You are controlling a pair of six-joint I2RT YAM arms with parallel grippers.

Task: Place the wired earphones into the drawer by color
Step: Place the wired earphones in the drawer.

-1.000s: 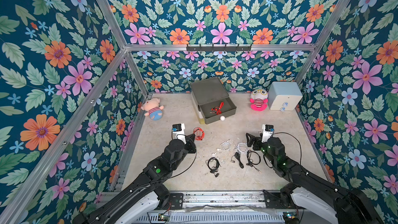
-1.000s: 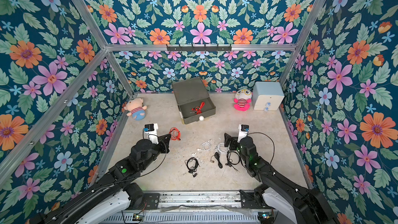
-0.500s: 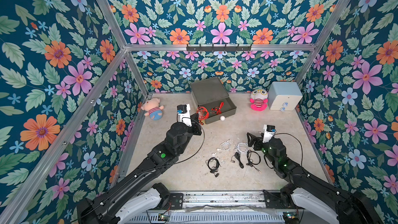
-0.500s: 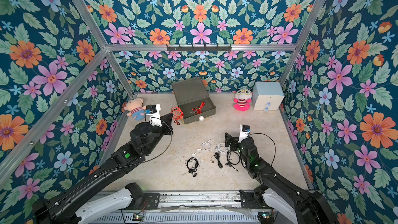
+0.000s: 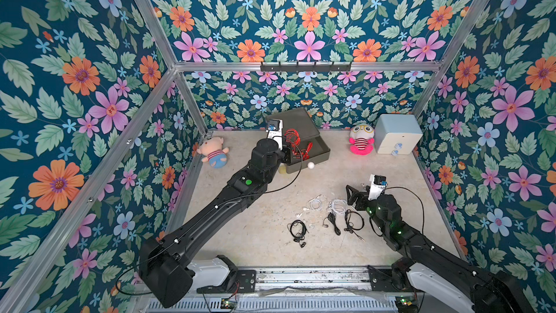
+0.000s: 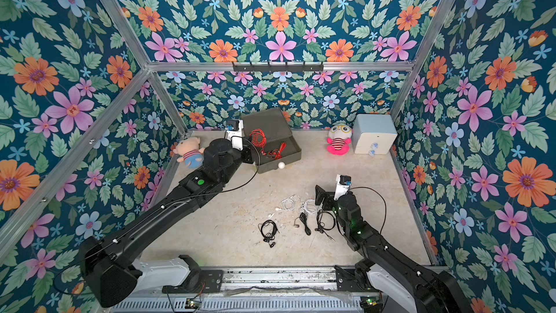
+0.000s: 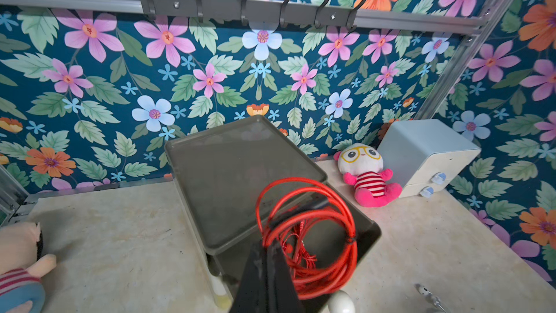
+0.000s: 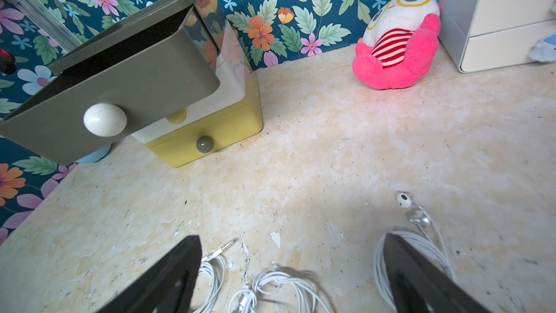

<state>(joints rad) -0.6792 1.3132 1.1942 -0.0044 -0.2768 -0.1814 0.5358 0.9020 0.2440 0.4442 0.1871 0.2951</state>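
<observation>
Left wrist view: we are pinching a coil of red earphones [image 7: 302, 254] in our left pincer [image 7: 269, 249], which is closing tight on the cord, above the pulled-out dark grey top drawer [image 7: 370, 236] of the three-tier chest [image 5: 296, 123] at the back of the table [image 5: 255, 221]. A second red set [image 5: 307, 149] is lying inside that drawer. Our right pincer [image 8: 291, 240] is hanging wide and empty just over the white earphones [image 8: 279, 281], and black earphones [image 5: 298, 230] are lying near them on the table.
</observation>
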